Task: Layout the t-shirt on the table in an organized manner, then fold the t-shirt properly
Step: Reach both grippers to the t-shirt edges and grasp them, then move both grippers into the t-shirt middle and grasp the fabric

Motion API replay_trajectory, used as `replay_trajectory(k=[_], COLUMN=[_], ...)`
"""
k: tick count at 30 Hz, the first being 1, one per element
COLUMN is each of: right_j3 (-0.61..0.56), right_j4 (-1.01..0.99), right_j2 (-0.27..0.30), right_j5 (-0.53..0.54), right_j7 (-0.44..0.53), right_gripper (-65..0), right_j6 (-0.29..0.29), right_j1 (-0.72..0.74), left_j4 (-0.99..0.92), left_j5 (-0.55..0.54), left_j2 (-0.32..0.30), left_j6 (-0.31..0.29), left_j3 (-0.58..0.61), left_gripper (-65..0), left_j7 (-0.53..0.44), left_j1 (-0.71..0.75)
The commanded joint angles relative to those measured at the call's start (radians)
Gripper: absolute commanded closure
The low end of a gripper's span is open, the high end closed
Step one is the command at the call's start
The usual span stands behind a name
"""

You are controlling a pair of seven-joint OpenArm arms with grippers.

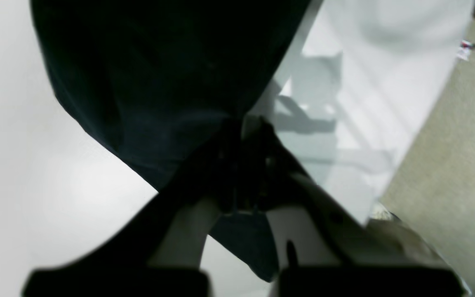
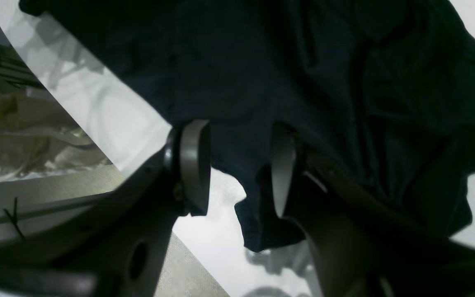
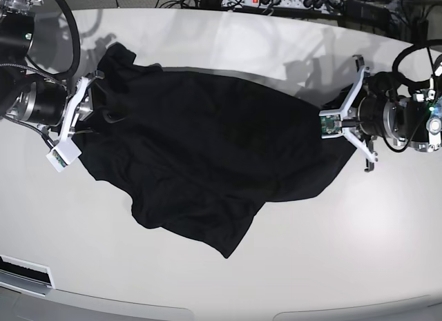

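- Left gripper (image 1: 243, 123) tips buried in the dark t-shirt (image 1: 159, 82) fabric in the left wrist view, outline blurred.
- Right gripper (image 2: 237, 165) fingers both uncovered by cloth.
- Top of t-shirt cut off by both wrist picture edges.
- Both arms cropped in base view.

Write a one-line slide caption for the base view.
Black t-shirt lies rumpled on the white table, with the left gripper shut on one edge and the right gripper open at the opposite edge.
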Motion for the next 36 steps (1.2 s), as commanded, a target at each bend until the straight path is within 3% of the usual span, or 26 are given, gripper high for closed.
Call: replay_trajectory(k=[1,4,9,13,19,24,27,30,36], right_j3=[0.005,0.005,0.005,0.005,0.002,-0.095,-0.223,-0.357,-0.558], right_j4=[0.016,0.016,0.016,0.016,0.016,0.016,0.016,0.016,0.016], right_j2=[0.014,0.013,0.011,0.011,-0.016,-0.059,-0.076,-0.104,-0.117], right_j5=[0.026,0.050,0.051,0.053,0.180,0.203,0.180,0.025,-0.324], right_j7=[0.018,0.018,0.013,0.003,-0.012,-0.012,-0.012,-0.006,0.263], right_gripper=[-26.7,-26.7,-26.7,-26.7,-26.5,-26.5,-26.5,-26.5,-26.6], right_j6=[0.005,0.005,0.005,0.005,0.005,0.005,0.005,0.005,0.005], right_j1=[0.011,0.011,0.010,0.010,0.011,0.011,0.011,0.011,0.027], left_j4=[0.015,0.014,-0.004,-0.005,-0.005,-0.005,-0.005,-0.005,-0.005], left_j5=[-0.011,-0.035,0.029,0.166,0.278,0.240,0.239,0.219,0.194], left_j2=[-0.031,-0.063,-0.070,-0.060,-0.053,-0.050,-0.034,-0.026,-0.026], left_j6=[-0.004,-0.004,0.003,0.189,0.381,0.356,0.279,0.241,0.241], left_j3=[-0.010,-0.010,-0.010,-0.010,-0.010,-0.010,-0.010,-0.010,-0.010], left_gripper=[0.0,0.0,0.0,0.0,0.0,0.0,0.0,0.0,0.0], left_j7=[-0.010,-0.035,-0.171,-0.209,-0.211,-0.212,-0.214,-0.213,-0.201], left_j1=[-0.035,-0.095,-0.203,-0.262,-0.288,-0.288,-0.288,-0.288,-0.288])
